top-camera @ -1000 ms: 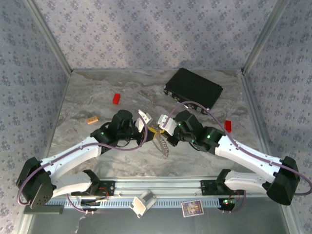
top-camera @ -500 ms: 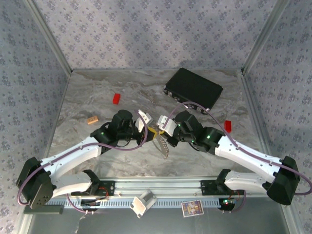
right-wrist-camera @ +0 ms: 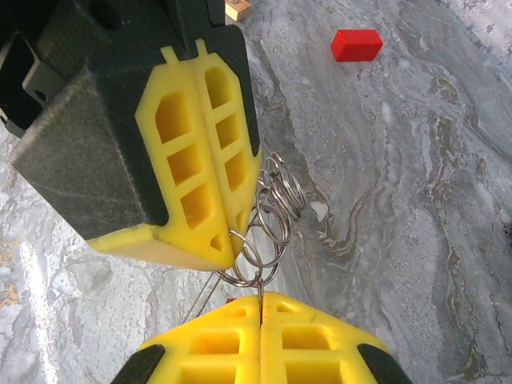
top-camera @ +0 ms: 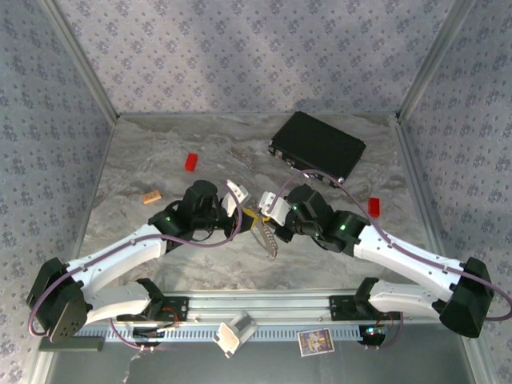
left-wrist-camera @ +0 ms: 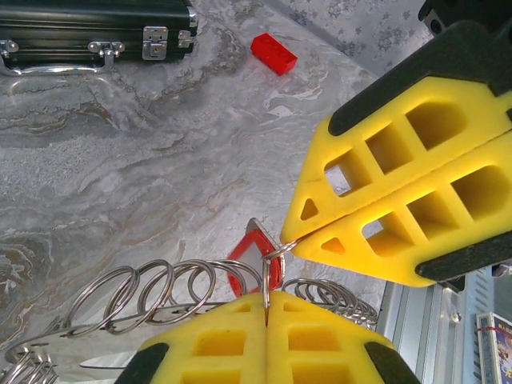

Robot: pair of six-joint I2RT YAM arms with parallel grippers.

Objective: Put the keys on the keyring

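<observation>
My left gripper and right gripper are both clamped on the keyring, tip to tip, well apart from the black case; the red key sits just beside the pinch.

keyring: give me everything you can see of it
The keyring is a string of thin, shiny, silvery wire rings that overlap like a loose coil. Both grippers are shut on it. The left gripper and right gripper seem to pinch the same small ring, their tips nearly meeting. The other rings trail off to either side. The red key sits right against that small ring.
</observation>
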